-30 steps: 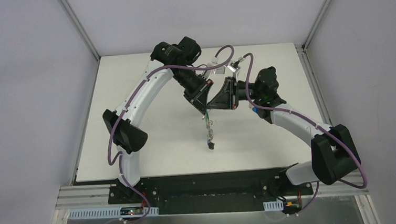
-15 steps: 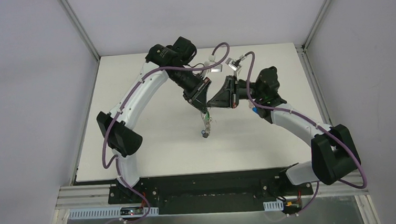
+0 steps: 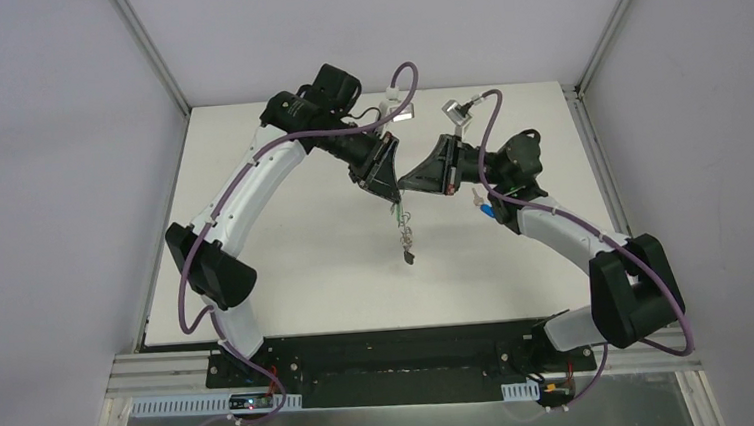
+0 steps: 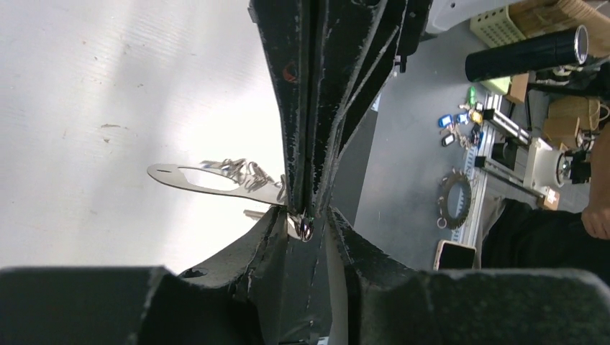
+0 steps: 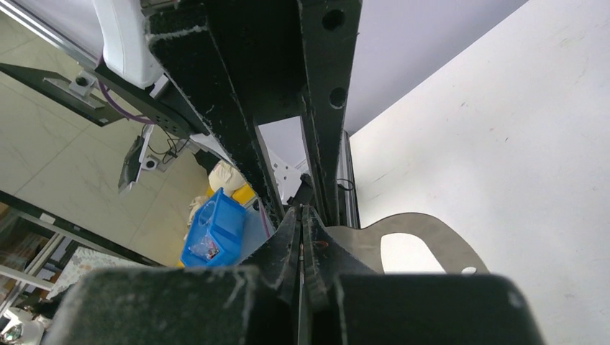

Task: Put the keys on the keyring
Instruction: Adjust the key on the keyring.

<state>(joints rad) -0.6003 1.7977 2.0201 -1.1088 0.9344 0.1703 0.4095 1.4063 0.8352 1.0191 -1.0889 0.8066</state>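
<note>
The keyring (image 3: 407,239) hangs in the air over the middle of the table, its linked rings and black tag dangling. In the left wrist view its pale grey loop (image 4: 208,183) juts out to the left. My right gripper (image 3: 404,184) (image 5: 301,219) is shut on the loop's edge (image 5: 431,241). My left gripper (image 3: 391,198) (image 4: 309,237) meets it tip to tip, jaws apart, straddling the right fingertips and a small metal ring (image 4: 306,228). A speck of green (image 3: 395,213) shows at the top of the chain. The blue key (image 3: 485,208) lies on the table beside the right arm.
The white table (image 3: 285,239) is bounded by grey walls and metal corner posts (image 3: 151,48). Both arms arch over its far half, with purple cables looping above them. A blue bin (image 5: 216,226) stands off the table.
The left jaws have parted and the left arm has drawn back and left. The right gripper stays shut. The hanging rings and tag have swung slightly to the right.
</note>
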